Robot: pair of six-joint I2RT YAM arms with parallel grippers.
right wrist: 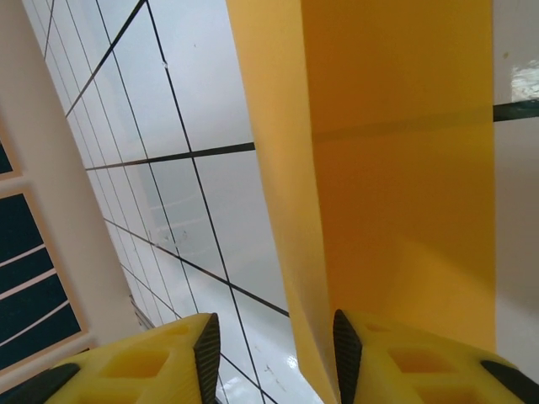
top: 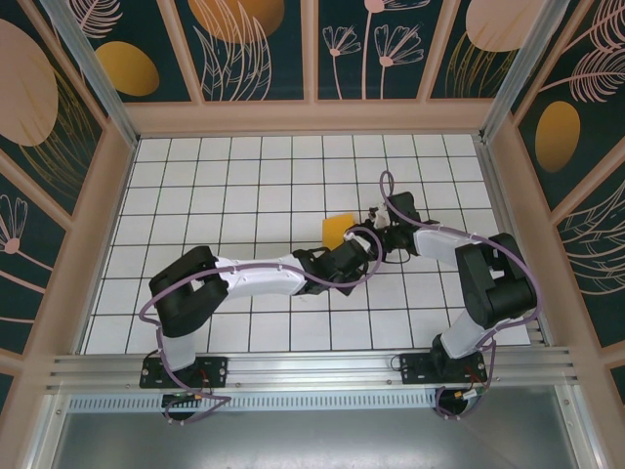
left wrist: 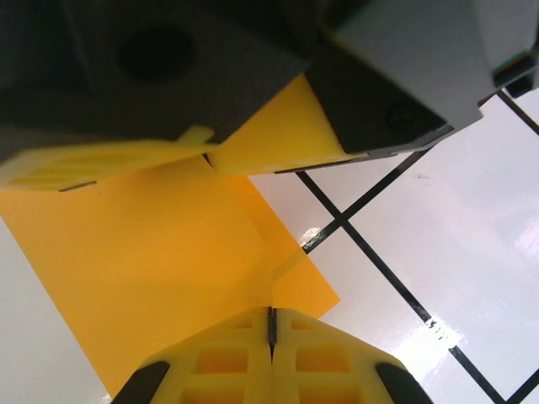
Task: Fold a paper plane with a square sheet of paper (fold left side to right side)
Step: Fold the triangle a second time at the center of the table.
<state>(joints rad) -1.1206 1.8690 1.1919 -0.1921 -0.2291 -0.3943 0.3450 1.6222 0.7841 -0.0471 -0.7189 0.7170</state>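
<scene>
Left to right: the left arm [top: 254, 277] reaches across the white tiled counter [top: 195, 195] toward the middle. Its left claw [left wrist: 271, 313] is closed, yellow fingers pressed flat together with just a thin seam between them. From the left wrist cam it looks like they're pinching one lifted edge of the square sheet of paper [top: 337, 232], since that edge curls up off the counter right into the fingertips.

The rest of the sheet lies flat on the tiles, roughly mid-counter and just left of where the two claws meet. There's one sheet, orange-yellow, with a faint tile line showing through it in the right wrist view.

The right arm [top: 488, 283] comes in from the other side. The right claw [right wrist: 271, 337] has its fingers apart, with bare tiles showing through the gap. The paper sits just beside the inner face of one finger, but I can't tell if it's actually touching.

So that's two arms, two claws and one piece of paper, with both claws crowded close together at the sheet.
</scene>
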